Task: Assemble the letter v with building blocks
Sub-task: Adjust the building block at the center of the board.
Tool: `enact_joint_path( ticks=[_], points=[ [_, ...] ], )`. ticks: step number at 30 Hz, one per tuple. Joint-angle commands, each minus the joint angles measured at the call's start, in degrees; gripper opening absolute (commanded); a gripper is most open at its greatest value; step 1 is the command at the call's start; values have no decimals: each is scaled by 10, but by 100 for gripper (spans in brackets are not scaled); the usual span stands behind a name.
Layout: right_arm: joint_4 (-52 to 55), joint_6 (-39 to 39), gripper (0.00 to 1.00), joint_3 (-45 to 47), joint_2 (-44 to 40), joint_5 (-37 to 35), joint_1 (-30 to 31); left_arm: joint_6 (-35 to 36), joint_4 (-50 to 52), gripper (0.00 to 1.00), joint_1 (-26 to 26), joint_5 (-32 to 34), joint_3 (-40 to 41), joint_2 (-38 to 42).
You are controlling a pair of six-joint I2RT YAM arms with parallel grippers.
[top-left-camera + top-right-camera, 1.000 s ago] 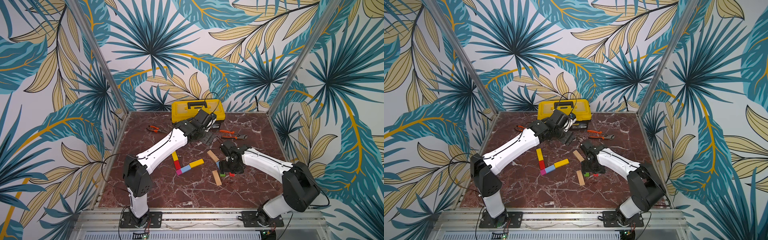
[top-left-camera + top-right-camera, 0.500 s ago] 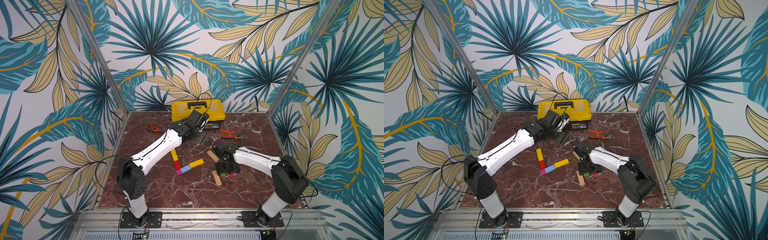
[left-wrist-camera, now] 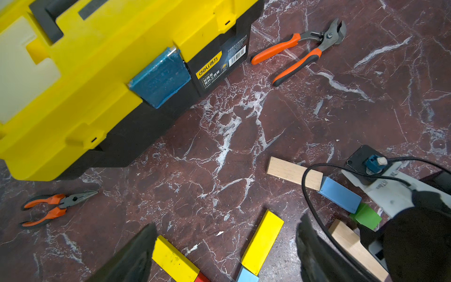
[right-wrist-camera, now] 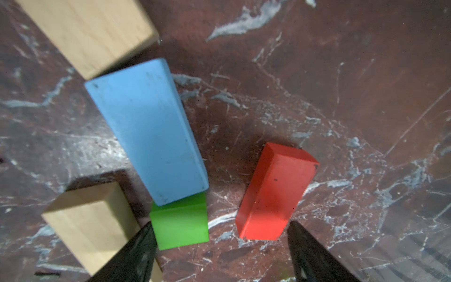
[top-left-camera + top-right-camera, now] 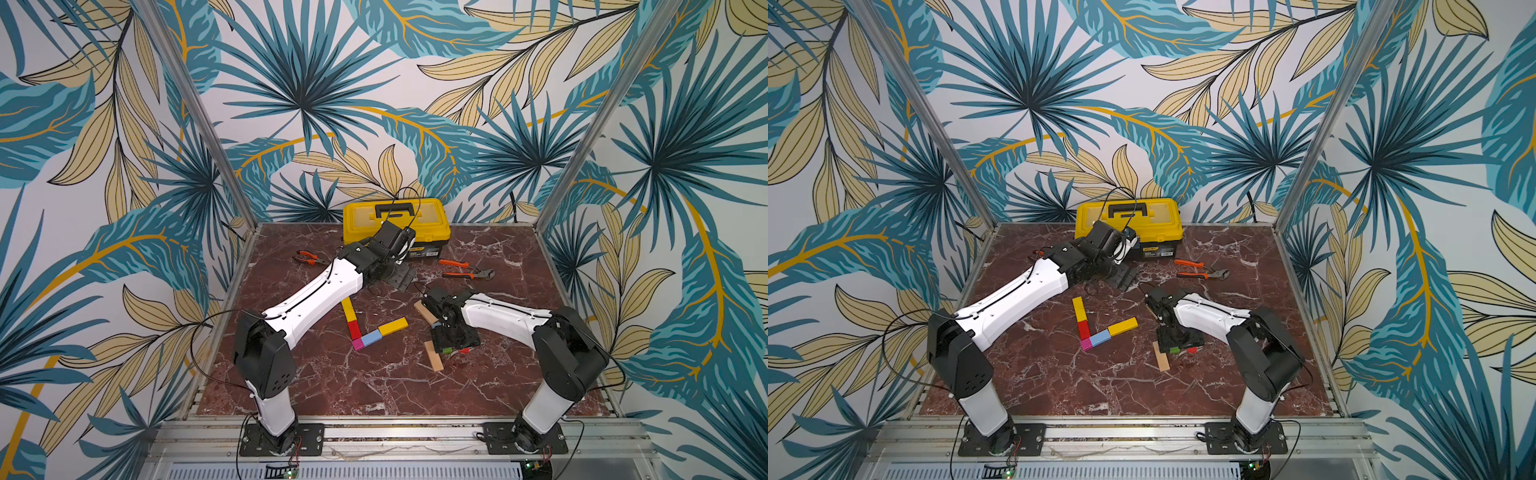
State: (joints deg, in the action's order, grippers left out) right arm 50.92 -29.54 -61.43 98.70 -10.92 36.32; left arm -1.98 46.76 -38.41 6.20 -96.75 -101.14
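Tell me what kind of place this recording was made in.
Probably a staged robot test cell, not a real workshop: leaf-print walls on aluminium posts, a marble-look tabletop, and the left arm and right arm bolted to a front rail.

Dark-red, white-veined marble worktop [image 5: 374,386]; toolbox [image 5: 428,212] with yellow lid, black base; orange-handled pliers [image 5: 455,263]; yellow bar [image 5: 348,308], red block [image 5: 354,330], magenta cube [image 5: 357,344], light-blue block [image 5: 371,338], green cube [image 4: 180,224], tan bar [image 5: 433,359] with wood grain.
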Motion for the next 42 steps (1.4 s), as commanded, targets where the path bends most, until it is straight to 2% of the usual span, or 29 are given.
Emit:
enact_joint_path(
  ticks=[1, 11, 15, 23, 31, 42],
  points=[
    [22, 4, 85, -11, 3, -20, 2, -3, -11, 91, 4, -7, 9, 24],
    [8, 14, 85, -8, -44, -5, 3, -3, -11, 91, 7, -6, 13, 24],
    [-2, -8, 85, 6, -65, -13, -1, -2, -11, 91, 7, -5, 16, 27],
    [-47, -26, 81, 62, -117, 40, -89, -1, -11, 92, 8, -5, 17, 33],
    [-66, -14, 78, 62, -82, 52, -123, -2, -11, 92, 9, -10, 15, 32],
    [-65, -10, 78, 53, -33, 39, -146, 0, -11, 92, 9, -14, 13, 29]
  ],
)
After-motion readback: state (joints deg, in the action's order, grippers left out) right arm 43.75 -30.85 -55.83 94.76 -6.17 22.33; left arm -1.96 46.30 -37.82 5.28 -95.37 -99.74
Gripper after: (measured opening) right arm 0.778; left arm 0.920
